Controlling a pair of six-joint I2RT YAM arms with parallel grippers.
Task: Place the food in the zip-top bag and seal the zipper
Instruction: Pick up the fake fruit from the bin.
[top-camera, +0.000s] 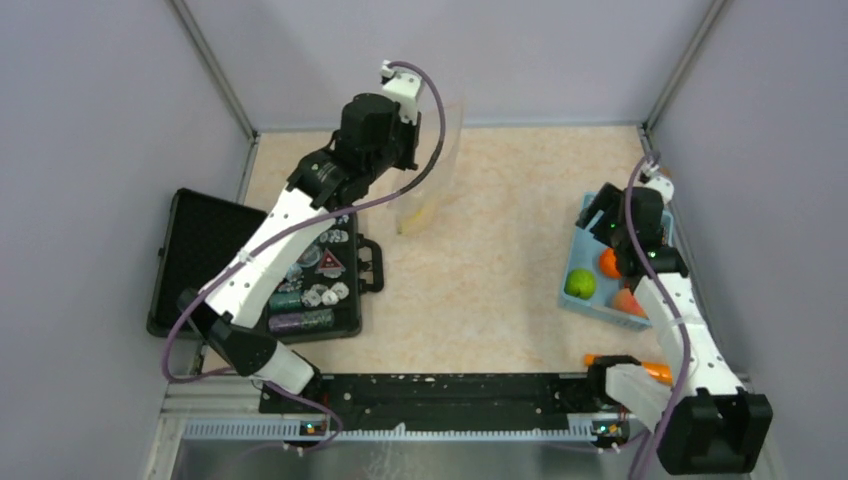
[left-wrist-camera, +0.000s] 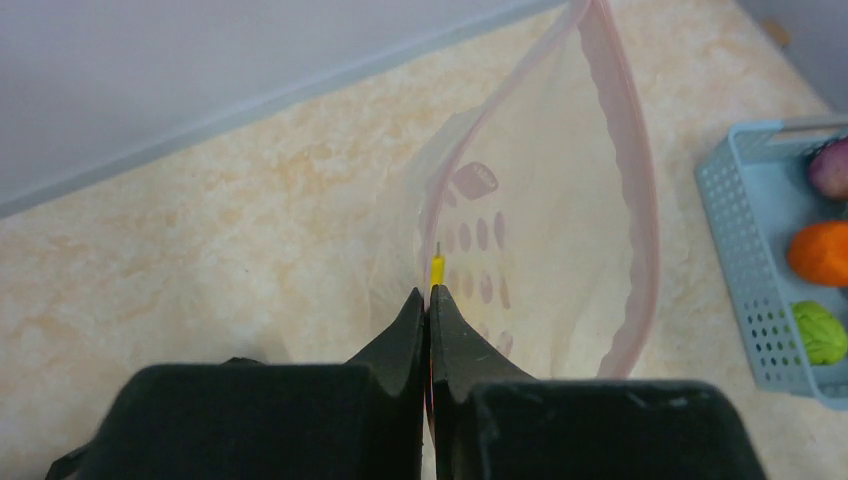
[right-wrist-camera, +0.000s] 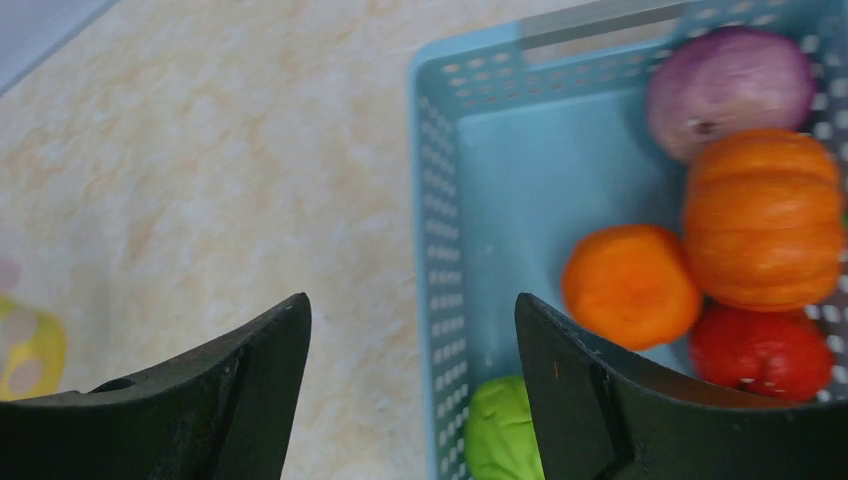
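Beige marbled tabletop (top-camera: 500, 280) fills the floor of a booth with pale lilac walls (top-camera: 100, 100).

The left arm (top-camera: 280, 235) rises from its base at the near edge, bends at the elbow and reaches up and forward toward the back wall, with its wrist turned down. The left gripper (left-wrist-camera: 428, 295) is pinched tight on the rim of the clear bag (left-wrist-camera: 560, 230) and holds it upright above the table near the back. The bag's mouth gapes open to the right of the fingers. The pink zipper strip (left-wrist-camera: 645, 200) curves around that mouth. A yellow piece (top-camera: 428, 213) sits at the bottom of the bag.

The right arm (top-camera: 690, 340) stretches forward along the right side. The right gripper (right-wrist-camera: 410, 310) hangs over the far part of the blue basket's left wall with its jaws wide apart and nothing between them. One finger is over the table and the other over the basket.

In the basket lie a green apple (right-wrist-camera: 500, 430), an orange (right-wrist-camera: 630, 285), a ribbed orange pumpkin (right-wrist-camera: 765, 215), a purple onion (right-wrist-camera: 730, 85) and a red piece (right-wrist-camera: 760, 350), all but the apple crowded against its right side and touching one another.

A black case (top-camera: 200, 250) lies open at the left and holds round tokens (top-camera: 320, 295). Their printed marks are too small to read. Dark oval marks (left-wrist-camera: 480, 232) show on the bag's film, and no letters can be made out.
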